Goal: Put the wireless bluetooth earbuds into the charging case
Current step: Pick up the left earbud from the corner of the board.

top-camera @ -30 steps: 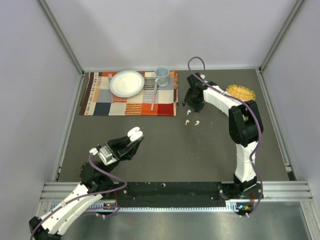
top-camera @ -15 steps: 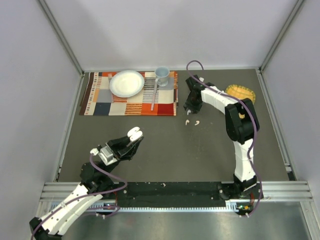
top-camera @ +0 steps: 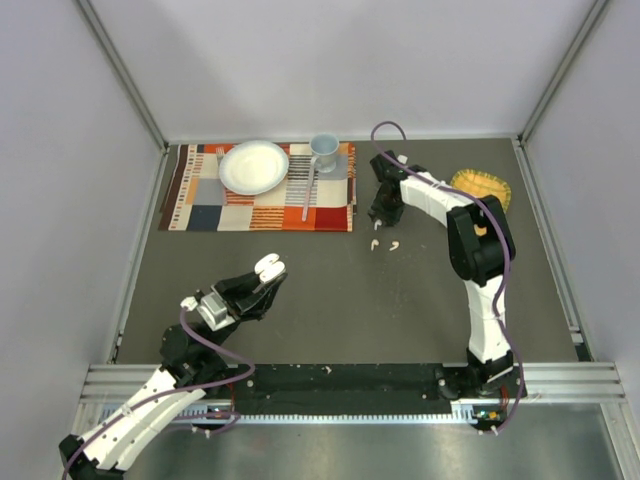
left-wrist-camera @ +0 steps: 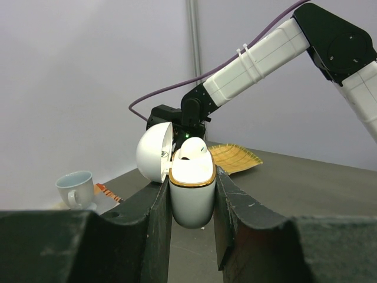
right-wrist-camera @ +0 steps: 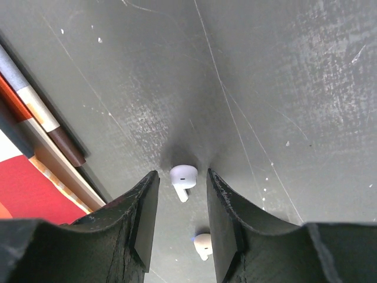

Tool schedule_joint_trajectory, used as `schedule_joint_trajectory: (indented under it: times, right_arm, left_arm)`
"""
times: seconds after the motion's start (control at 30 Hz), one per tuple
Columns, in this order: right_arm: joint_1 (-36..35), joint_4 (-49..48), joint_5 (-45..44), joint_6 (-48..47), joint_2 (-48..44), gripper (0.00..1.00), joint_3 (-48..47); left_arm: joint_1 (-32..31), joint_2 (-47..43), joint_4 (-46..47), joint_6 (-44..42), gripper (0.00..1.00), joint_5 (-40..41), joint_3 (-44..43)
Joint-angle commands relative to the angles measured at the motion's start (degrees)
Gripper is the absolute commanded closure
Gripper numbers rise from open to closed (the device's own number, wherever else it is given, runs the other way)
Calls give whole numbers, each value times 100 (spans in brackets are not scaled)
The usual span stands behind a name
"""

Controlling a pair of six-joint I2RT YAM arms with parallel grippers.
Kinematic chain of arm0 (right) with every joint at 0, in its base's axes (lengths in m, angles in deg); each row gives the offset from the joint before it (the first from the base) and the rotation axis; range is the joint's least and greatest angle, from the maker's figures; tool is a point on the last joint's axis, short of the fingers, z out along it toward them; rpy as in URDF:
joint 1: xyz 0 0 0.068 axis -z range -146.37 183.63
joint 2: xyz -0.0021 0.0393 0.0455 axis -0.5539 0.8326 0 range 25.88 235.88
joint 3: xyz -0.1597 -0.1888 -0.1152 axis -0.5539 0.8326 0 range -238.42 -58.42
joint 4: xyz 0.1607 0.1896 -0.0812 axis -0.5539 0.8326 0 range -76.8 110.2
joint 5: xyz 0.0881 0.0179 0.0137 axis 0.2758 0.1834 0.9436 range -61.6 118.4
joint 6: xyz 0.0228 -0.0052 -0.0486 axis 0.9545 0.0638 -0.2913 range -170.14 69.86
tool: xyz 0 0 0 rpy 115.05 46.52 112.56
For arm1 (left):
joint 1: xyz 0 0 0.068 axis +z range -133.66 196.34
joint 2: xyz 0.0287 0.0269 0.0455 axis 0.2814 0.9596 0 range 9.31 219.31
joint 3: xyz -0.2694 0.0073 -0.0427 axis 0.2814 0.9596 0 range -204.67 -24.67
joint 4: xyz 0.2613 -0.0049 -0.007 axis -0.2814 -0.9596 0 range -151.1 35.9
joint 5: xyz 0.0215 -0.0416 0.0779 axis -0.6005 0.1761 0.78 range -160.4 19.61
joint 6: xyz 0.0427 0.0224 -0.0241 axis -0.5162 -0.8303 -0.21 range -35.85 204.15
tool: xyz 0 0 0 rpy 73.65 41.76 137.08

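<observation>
The left tool [left-wrist-camera: 191, 184] clamps the open charging case [left-wrist-camera: 191, 203], lid back, with one bud [left-wrist-camera: 192, 148] apparently seated. Farther out, the right tool [right-wrist-camera: 181, 177] hangs spread around an earbud [right-wrist-camera: 183, 175] lying on the tabletop [right-wrist-camera: 283, 88]. It should descend squarely and pinch the body without nudging the neighbouring earbud [right-wrist-camera: 202, 243].

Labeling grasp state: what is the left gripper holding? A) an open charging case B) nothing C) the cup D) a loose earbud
A: the left gripper clamps the white charging case, its lid swung open and an earbud seated inside.
</observation>
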Motion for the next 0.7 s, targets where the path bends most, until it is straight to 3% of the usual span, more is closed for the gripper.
schedule_joint_trajectory:
  times: [0.0, 0.27, 0.67]
  right_arm:
    - [34, 0, -223, -95, 88, 62, -323]
    - [43, 9, -215, -148, 202, 69, -385]
    - [43, 17, -206, -148, 246, 70, -306]
  left_arm:
    - [-4, -64, 141, -87, 100, 100, 262]
    - [-4, -56, 141, -131, 100, 126, 262]
    - [-4, -64, 158, -96, 100, 144, 297]
